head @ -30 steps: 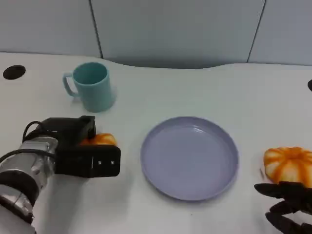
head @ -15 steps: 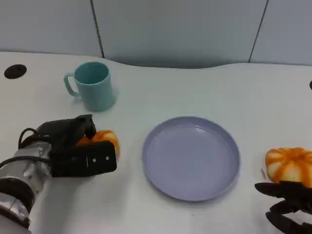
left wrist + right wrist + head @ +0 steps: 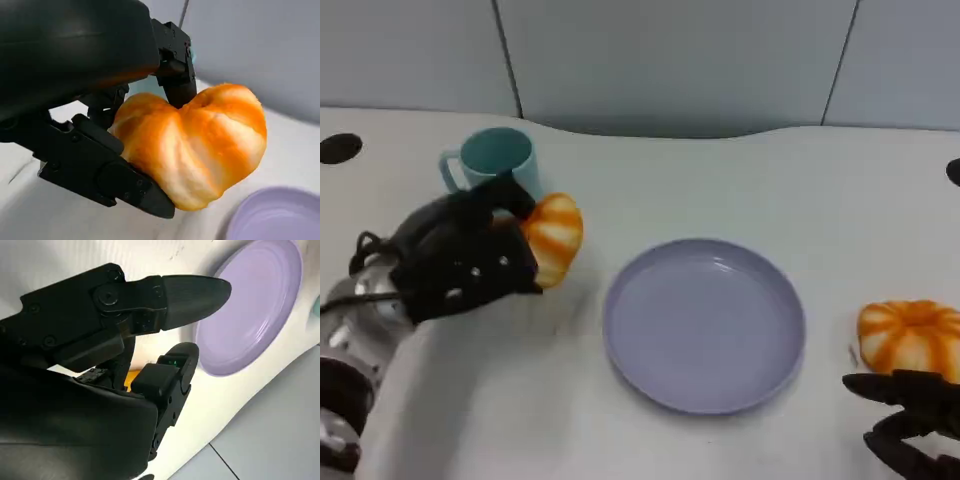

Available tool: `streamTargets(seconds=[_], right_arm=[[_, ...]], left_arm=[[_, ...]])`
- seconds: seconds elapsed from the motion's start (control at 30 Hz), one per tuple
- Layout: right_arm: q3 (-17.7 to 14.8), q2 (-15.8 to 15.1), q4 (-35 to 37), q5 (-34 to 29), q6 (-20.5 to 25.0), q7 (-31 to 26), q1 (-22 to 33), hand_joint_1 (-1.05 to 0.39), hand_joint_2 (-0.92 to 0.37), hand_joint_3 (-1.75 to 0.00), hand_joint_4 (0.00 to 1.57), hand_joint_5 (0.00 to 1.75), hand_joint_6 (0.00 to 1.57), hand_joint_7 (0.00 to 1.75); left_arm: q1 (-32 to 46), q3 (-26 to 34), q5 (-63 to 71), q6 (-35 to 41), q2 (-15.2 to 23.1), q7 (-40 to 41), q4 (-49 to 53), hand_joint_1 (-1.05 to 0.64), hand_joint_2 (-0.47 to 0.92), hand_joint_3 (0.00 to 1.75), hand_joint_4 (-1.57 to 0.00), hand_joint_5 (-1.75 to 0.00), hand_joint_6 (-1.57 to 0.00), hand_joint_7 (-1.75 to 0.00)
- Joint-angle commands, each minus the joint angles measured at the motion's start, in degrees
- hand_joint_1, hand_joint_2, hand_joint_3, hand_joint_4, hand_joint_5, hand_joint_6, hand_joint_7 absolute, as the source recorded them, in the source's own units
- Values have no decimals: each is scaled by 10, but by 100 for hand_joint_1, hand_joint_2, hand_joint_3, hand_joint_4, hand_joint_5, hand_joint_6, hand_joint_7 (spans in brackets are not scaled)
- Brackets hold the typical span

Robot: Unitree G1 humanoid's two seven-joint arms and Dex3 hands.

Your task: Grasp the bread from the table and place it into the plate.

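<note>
An orange-and-white bread roll [image 3: 553,236] hangs above the table, left of the lavender plate [image 3: 704,322], and my left hand [image 3: 465,262] grips it. The left wrist view shows the same roll [image 3: 197,142] pinched between the black fingers [image 3: 120,182], with the plate's edge [image 3: 272,220] below it. A second orange roll [image 3: 910,336] lies on the table right of the plate. My right hand [image 3: 910,425] rests low at the front right, just before that roll, holding nothing, its fingers [image 3: 190,290] spread beside the plate [image 3: 255,305].
A teal mug [image 3: 495,160] stands behind my left hand, close to the lifted roll. Two dark round holes sit at the table's left [image 3: 340,148] and right [image 3: 954,172] edges. Grey wall panels rise behind the table's curved back edge.
My left hand has lifted the roll off the table and carried it up and toward the mug and plate. The right hand has stayed put. The camera shifted slightly.
</note>
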Motion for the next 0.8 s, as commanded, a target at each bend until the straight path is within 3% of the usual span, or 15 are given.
streamTargets(seconds=[0.03,0.27,0.8], right_arm=[[1,1,4,-1,1,-6,-9,-29,-92,-40,56,78,75,0],[7,2,2,-7,6,-10,-12,-29,-92,-39,55,78,76,1],[19,7,1,-23,10,-9,-17,-28,-92,-36,58,79,76,1]], left_arm=[[-1,13,-20,-11,15,-41,-41,-20,88,2,-88,-175,-68,-175],[-32,-3,-18,-32,-14,-89,-66,-20,89,3,-88,-175,-67,-175],[-98,-98,56,-56,-108,-108,-40,-15,86,1,-87,-175,-66,-175]])
